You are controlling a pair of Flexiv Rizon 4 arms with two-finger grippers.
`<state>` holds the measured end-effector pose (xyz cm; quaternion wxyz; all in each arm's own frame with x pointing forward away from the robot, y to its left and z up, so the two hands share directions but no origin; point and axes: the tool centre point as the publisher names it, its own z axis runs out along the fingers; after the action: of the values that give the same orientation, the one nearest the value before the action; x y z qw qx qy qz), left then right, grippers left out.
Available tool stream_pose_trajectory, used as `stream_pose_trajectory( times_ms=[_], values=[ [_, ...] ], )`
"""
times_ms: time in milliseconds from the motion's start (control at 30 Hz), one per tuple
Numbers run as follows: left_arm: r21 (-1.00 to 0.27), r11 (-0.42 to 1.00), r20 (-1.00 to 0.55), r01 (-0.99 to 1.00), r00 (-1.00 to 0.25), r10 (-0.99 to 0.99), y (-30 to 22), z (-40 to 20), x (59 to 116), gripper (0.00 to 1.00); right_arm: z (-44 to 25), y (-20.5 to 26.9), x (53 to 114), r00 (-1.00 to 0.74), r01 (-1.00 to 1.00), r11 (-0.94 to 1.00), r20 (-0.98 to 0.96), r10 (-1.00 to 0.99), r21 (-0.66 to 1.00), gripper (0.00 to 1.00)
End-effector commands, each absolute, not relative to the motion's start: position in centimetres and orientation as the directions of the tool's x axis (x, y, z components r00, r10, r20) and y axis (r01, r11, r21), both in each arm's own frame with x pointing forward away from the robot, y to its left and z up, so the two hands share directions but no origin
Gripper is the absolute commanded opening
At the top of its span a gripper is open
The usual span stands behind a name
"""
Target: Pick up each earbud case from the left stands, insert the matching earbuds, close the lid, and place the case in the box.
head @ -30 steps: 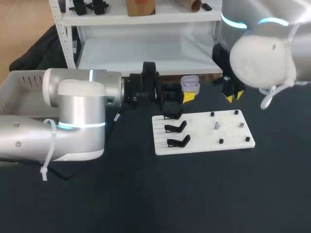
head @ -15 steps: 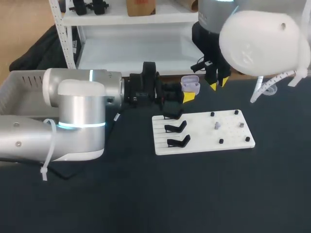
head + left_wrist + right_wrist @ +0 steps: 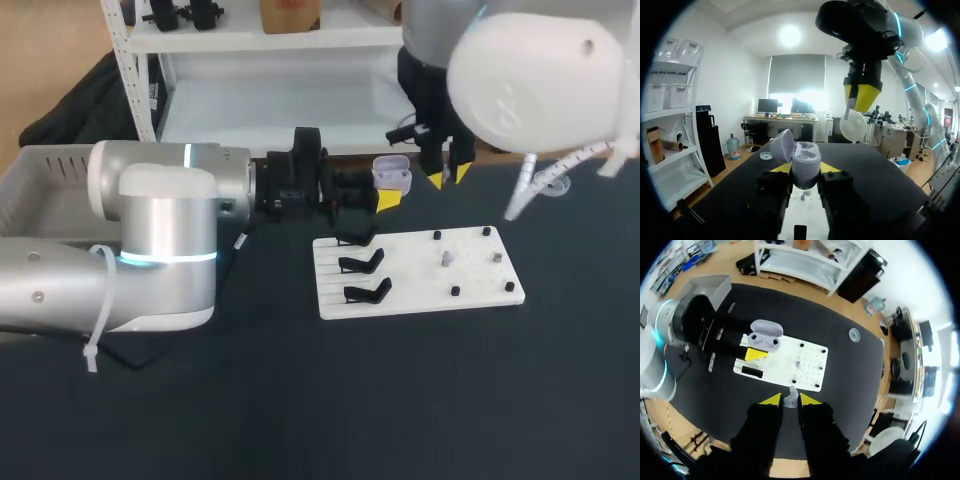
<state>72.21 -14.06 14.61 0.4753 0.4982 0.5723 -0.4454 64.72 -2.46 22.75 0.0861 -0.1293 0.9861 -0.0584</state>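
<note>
An open lavender earbud case is held up behind the white board, with my left gripper shut on it. In the left wrist view the case sits between the yellow-tipped fingers, lid tipped back. My right gripper hangs just to the right of the case, a little above it. From the right wrist view, a small grey earbud is pinched between the right gripper's fingertips, a little above the case. Another grey earbud stands on the board.
Three black stands line the board's left side and several black pegs dot its right half. A grey box sits at the far left, partly hidden by my left arm. Dark tabletop stretches in front of the board.
My right arm has swung in from the right toward the far middle, bringing its gripper close beside the held case. The left arm and the case have stayed still.
</note>
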Motion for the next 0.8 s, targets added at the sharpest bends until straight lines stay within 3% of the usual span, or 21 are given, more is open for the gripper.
stream_pose_trajectory(
  times_ms=[33,400,467,800],
  values=[
    [-0.037,0.105,-0.988,0.994,-0.053,0.147,-14.2,14.6,72.4,0.0,23.8,-1.1,64.8,-0.963,0.245,0.969,-0.125,0.239,-0.034,0.0],
    [-0.037,0.105,-0.988,0.994,-0.053,0.147,-14.2,14.6,72.4,0.0,23.9,0.6,64.6,-0.854,0.509,0.86,-0.13,0.503,-0.016,0.0],
    [-0.037,0.105,-0.988,0.994,-0.053,0.147,-14.2,14.6,72.4,0.0,24.2,0.8,65.1,-0.864,0.473,0.88,-0.172,0.474,0.05,0.0],
    [-0.037,0.105,-0.988,0.994,-0.053,0.147,-14.2,14.6,72.4,0.0,24.2,0.8,65.1,-0.864,0.473,0.88,-0.172,0.474,0.05,0.0]
  ],
)
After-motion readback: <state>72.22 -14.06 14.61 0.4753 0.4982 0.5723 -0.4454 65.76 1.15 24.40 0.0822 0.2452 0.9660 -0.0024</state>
